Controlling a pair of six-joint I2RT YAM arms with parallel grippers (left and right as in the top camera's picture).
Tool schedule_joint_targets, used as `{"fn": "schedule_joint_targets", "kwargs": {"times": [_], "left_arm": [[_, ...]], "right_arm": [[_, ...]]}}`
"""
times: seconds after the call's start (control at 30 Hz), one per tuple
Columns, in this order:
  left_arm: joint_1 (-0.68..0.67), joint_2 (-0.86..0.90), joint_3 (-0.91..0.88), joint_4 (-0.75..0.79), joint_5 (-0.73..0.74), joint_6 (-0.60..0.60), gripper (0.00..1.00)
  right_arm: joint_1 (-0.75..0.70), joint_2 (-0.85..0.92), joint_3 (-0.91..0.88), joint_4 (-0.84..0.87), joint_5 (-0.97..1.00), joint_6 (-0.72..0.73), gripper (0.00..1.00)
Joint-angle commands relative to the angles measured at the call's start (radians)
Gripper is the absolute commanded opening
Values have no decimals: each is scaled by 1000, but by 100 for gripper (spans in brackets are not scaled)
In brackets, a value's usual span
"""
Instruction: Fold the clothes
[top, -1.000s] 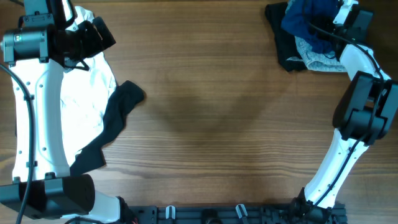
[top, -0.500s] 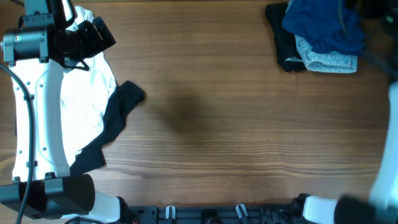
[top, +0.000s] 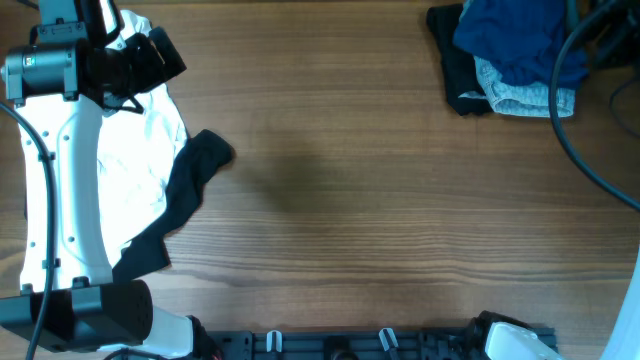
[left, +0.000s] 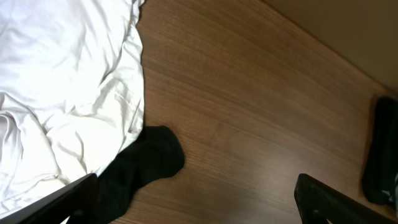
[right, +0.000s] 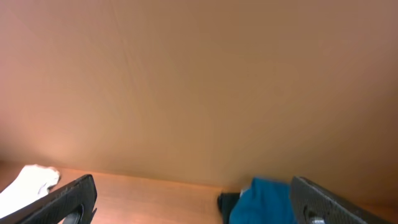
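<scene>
The clothes lie in two groups. A white garment (top: 140, 160) with a black garment (top: 188, 185) along its right edge is spread at the left, partly under my left arm. At the far right, a deep-blue shirt (top: 515, 35) is heaped on a black piece (top: 460, 75) and light-blue denim (top: 525, 95). My left gripper (top: 163, 55) hovers open over the white garment's top. In the left wrist view, the left gripper (left: 199, 211) frames the black garment (left: 146, 165) beside the white garment (left: 62, 81). My right gripper (right: 196, 208) is open and empty, raised, facing the brown wall.
Bare wooden table (top: 340, 180) stretches between the two groups. A dark cable (top: 570, 120) of the right arm loops over the table's right side. A brown wall (right: 199, 81) fills the right wrist view. Mounts line the front edge (top: 330, 345).
The right arm has swung up and away from the blue pile and mostly left the overhead view, leaving its cable and parts of the arm there. The left arm and the clothes have not moved.
</scene>
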Motion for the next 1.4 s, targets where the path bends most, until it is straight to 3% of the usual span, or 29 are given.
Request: {"fn": "schedule_joint_targets", "kwargs": {"times": [0.0,0.1,0.17,0.27,0.43,0.67,0.83,0.97,1.1,1.37], "left_arm": [[2,7,-1,3,-6,9,100],[2,7,-1,2,-6,9,100],[2,7,-1,3,-6,9,100],[2,7,-1,2,-6,9,100],[2,7,-1,3,-6,9,100],[2,7,-1,2,-6,9,100],[2,7,-1,2,-6,9,100],[2,7,-1,3,-6,9,100],[2,7,-1,2,-6,9,100],[2,7,-1,3,-6,9,100]], "right_arm": [[30,-19,-11,-120,56,-43,100],[135,-83,-62,-171,308,-37,100],[230,-166,-175,-87,455,-39,100],[256,-300,-394,77,425,-7,100],[256,-605,-990,551,349,95,100],[259,-995,-1500,716,374,259,100],[259,-1158,-1638,738,373,239,100],[260,-1220,-1691,738,341,141,100],[266,-1286,-1693,620,344,113,100],[266,-1283,-1692,580,350,117,100]]}}
